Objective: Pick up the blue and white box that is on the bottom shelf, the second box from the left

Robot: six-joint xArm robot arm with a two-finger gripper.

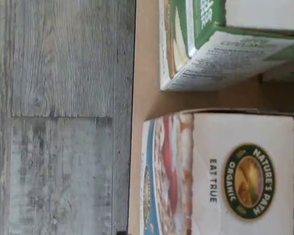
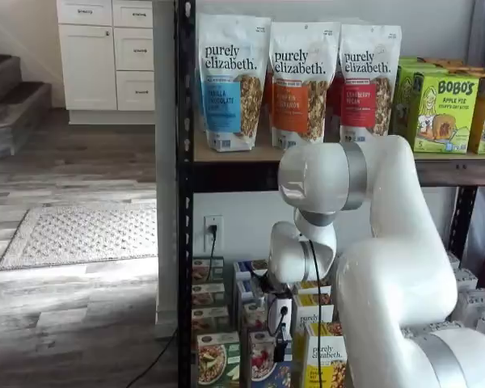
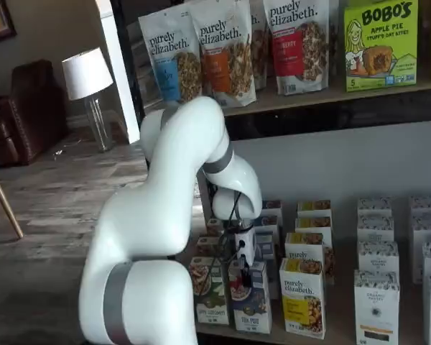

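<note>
The blue and white box (image 1: 235, 171) fills the lower right of the wrist view from close above, its white top printed "Nature's Path Organic". In both shelf views it stands upright at the front of the bottom shelf (image 3: 341, 316), between a green-fronted carton (image 3: 210, 291) and a yellow carton (image 3: 302, 298). My gripper (image 3: 242, 279) hangs straight down over the blue and white box (image 3: 250, 305), its black fingers just at the top edge of the box (image 2: 263, 365). The gripper (image 2: 280, 352) is seen side-on there. It stands open and the box rests on the shelf.
Rows of small cartons run back behind the front ones. White cartons (image 3: 377, 295) fill the right part of the shelf. Granola bags (image 2: 291, 81) and green boxes (image 2: 440, 109) stand on the wood tier above. A black rack post (image 2: 184, 202) stands at the left. The green carton (image 1: 210, 44) stands close beside the box.
</note>
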